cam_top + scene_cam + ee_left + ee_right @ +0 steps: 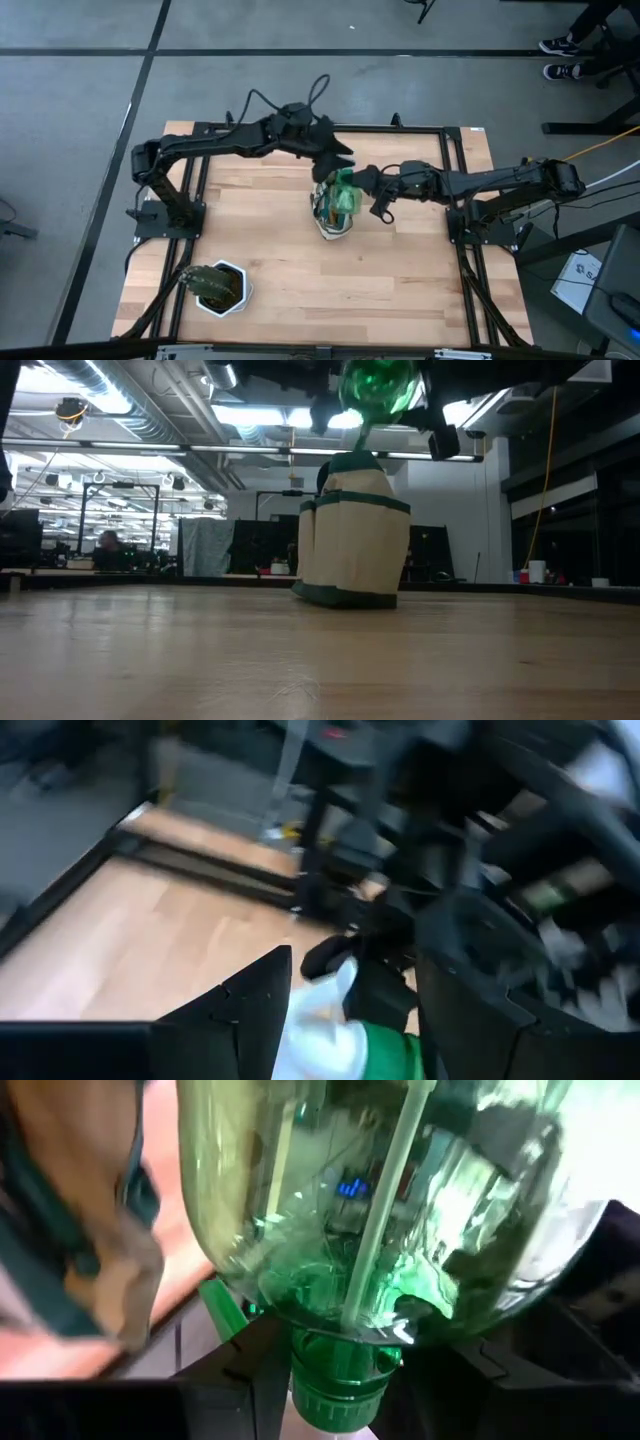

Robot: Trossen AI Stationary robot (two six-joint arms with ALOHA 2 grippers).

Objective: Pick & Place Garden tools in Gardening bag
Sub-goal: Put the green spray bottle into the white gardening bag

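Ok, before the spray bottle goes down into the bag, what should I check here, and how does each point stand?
1. Spray bottle held by right gripper: ok, bottle fills the right wrist view.
2. Bottle above gardening bag: ok in high and low views.
3. Bag upright: ok.
4. Left gripper out of the bottle's path: not ok, it crowds the bag's mouth.
5. Room inside the bag: cannot tell.
6. White pot clear of the work: ok, far off.
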